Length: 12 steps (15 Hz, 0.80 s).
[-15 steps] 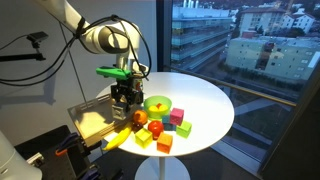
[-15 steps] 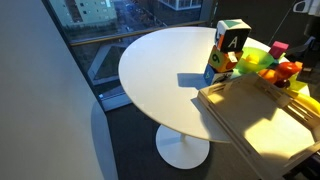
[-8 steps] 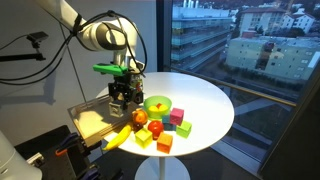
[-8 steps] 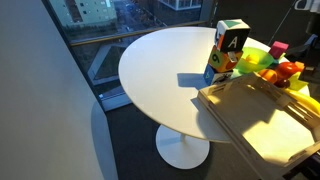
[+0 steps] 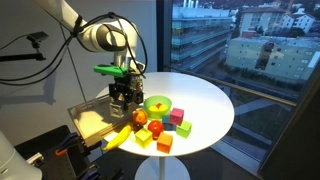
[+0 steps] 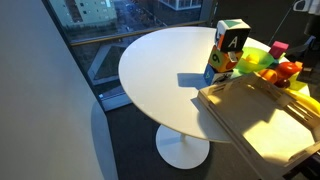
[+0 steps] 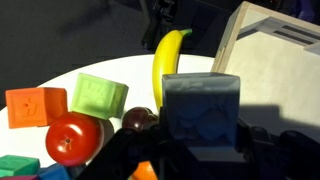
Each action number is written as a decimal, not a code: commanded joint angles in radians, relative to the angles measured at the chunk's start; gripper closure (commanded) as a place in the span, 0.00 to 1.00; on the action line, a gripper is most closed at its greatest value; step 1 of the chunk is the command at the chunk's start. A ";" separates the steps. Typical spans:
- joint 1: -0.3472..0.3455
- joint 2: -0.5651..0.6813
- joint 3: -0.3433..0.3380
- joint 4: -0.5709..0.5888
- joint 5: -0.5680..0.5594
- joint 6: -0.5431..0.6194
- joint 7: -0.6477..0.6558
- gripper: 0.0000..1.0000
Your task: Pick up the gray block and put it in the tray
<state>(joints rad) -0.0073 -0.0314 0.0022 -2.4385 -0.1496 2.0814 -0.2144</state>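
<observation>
In the wrist view the gray block point(image 7: 202, 108) fills the middle of the frame and sits between my gripper's dark jaws point(image 7: 200, 152), which are shut on it. In an exterior view my gripper point(image 5: 123, 99) hangs at the table's edge, between the green bowl and the pale wooden tray point(image 5: 88, 122), a little above the surface. The tray also shows in the wrist view point(image 7: 285, 45) at the upper right and in an exterior view point(image 6: 262, 128) in the foreground. The block itself can be made out in only one exterior view.
A round green bowl point(image 5: 157, 104) stands on the white round table point(image 5: 205, 100). A banana point(image 7: 170, 58), a green cube point(image 7: 98, 95), an orange cube point(image 7: 35, 105) and a red fruit point(image 7: 72, 138) lie close by. A stack of lettered blocks point(image 6: 228, 50) stands by the tray.
</observation>
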 commanded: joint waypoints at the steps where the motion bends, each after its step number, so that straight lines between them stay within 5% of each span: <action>1: 0.004 -0.015 -0.001 -0.025 0.004 0.053 0.005 0.69; 12: 0.042 0.000 0.042 -0.060 0.032 0.161 0.025 0.69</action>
<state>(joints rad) 0.0174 -0.0305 0.0351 -2.4989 -0.1430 2.2243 -0.2140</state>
